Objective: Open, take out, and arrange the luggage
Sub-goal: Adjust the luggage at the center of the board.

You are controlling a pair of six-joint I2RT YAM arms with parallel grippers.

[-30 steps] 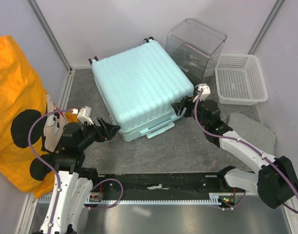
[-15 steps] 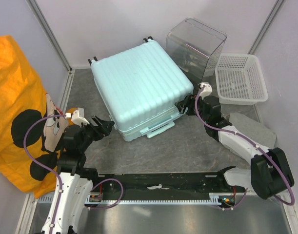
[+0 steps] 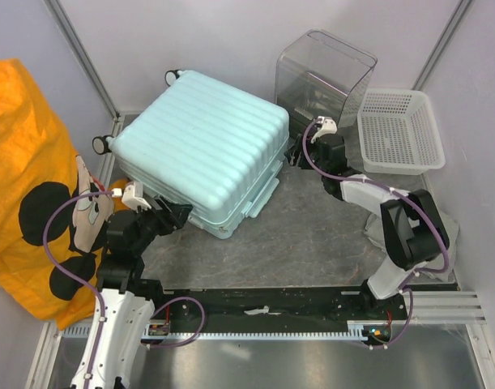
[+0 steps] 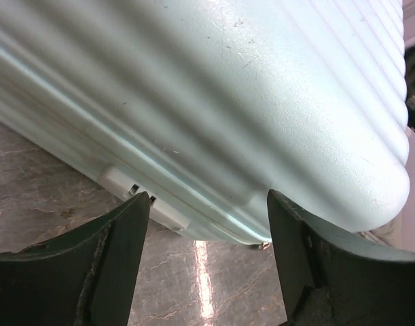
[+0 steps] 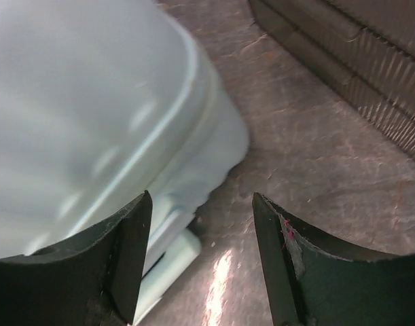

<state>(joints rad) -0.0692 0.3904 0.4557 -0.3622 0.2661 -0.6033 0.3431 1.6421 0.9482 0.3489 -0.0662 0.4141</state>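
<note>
Closed and lying on its broad side, the mint-green luggage (image 3: 202,146) fills the upper left-centre of the desk (image 3: 312,235) in the overhead view, set at a slant with its wheels (image 3: 176,76) toward the top left. The left arm (image 3: 125,235) faces the luggage's near corner at lower left. The right arm (image 3: 360,190) reaches to the far right corner, just beside a clear box (image 3: 324,77). Both sets of jaws stand wide apart and grip nothing, and each wrist view shows bare shell and desk between the fingers.

The step in hand looks to be lining up the luggage so that it can be opened. It would be done best with both arms working together, pressing low on the corners so that the luggage slides rather than tips. The right-hand corner should be kept away from the clear box and the white basket (image 3: 397,130). Once the seam faces the arms, one set of jaws needs to find the closure along it, and the pictures do not show what kind of closure it is.

The shell is hard, glossy and ribbed in long parallel ridges with rounded corners. A pale handle (image 3: 262,190) runs along the lower right edge. The surface will likely be slippery to pinch, and the ribs give little purchase. An orange cloth (image 3: 24,186) hangs at far left.
</note>
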